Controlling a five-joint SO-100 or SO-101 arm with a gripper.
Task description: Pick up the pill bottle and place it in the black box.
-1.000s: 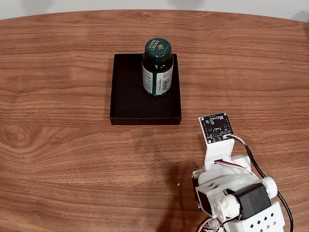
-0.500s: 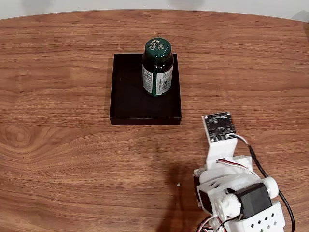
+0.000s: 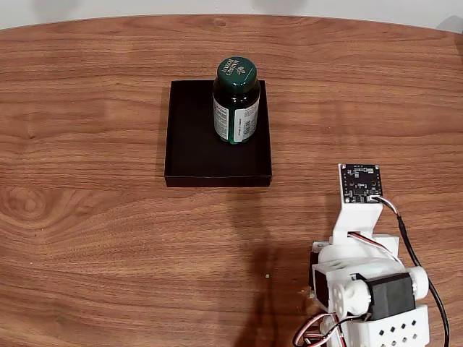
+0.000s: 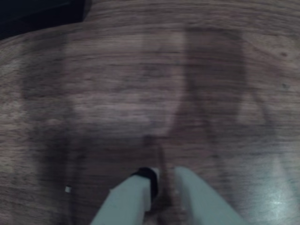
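The pill bottle (image 3: 236,101), dark green with a white-and-green label, stands upright inside the black box (image 3: 195,155), near the box's back right corner in the fixed view. My arm (image 3: 362,275) sits folded at the lower right of the table, well clear of the box, with its wrist camera board (image 3: 360,182) facing up. In the wrist view my gripper (image 4: 165,176) hovers low over bare wood, its white fingers (image 4: 133,194) close together with nothing between them. A dark corner of the black box (image 4: 37,11) shows at that view's top left.
The wooden table (image 3: 87,238) spreads wide to the left and in front of the box. Cables (image 3: 412,253) trail along the arm's right side. A tiny pale speck (image 3: 267,275) lies on the wood left of the arm's base.
The arm's wrist has swung to the right, farther from the box. The bottle and box have not moved.
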